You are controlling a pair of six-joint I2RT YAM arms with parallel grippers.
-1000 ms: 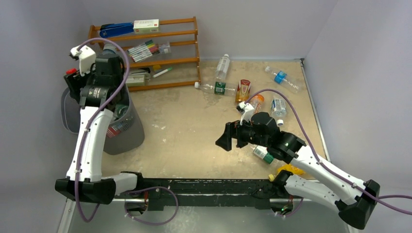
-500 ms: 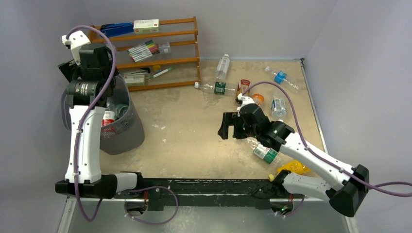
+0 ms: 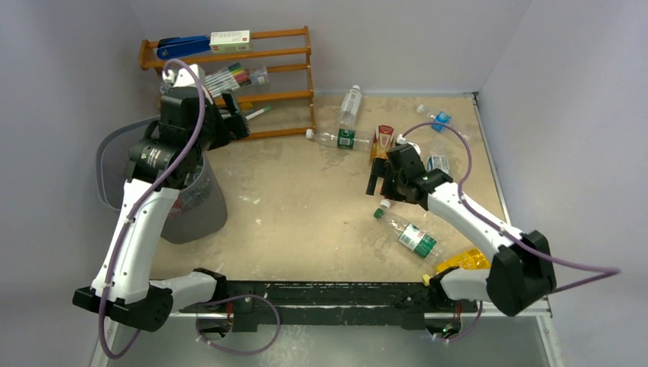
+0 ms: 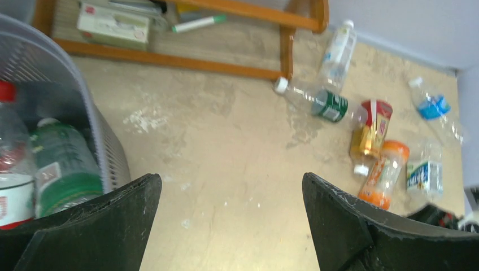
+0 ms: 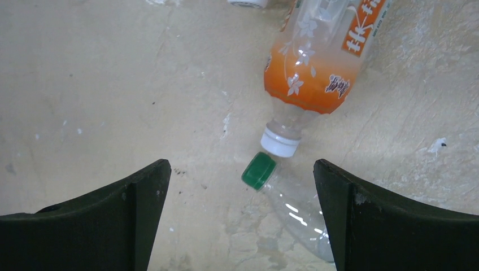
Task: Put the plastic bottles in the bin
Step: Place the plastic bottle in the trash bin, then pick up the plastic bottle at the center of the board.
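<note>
Right gripper (image 5: 242, 166) wide, empty, above green-capped clear bottle (image 5: 294, 206) and orange bottle (image 5: 316, 56), caps nearly touching on table (image 5: 101, 84): closing could catch both, or squirt one away. Left gripper (image 4: 230, 179) wide, empty, beside bin (image 4: 107, 147).

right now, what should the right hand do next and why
Probably lower the right hand onto the orange bottle and close. The hand is open and empty above the table, that bottle's cap lies between its fingers, and the green-capped bottle sits just beside it.
</note>
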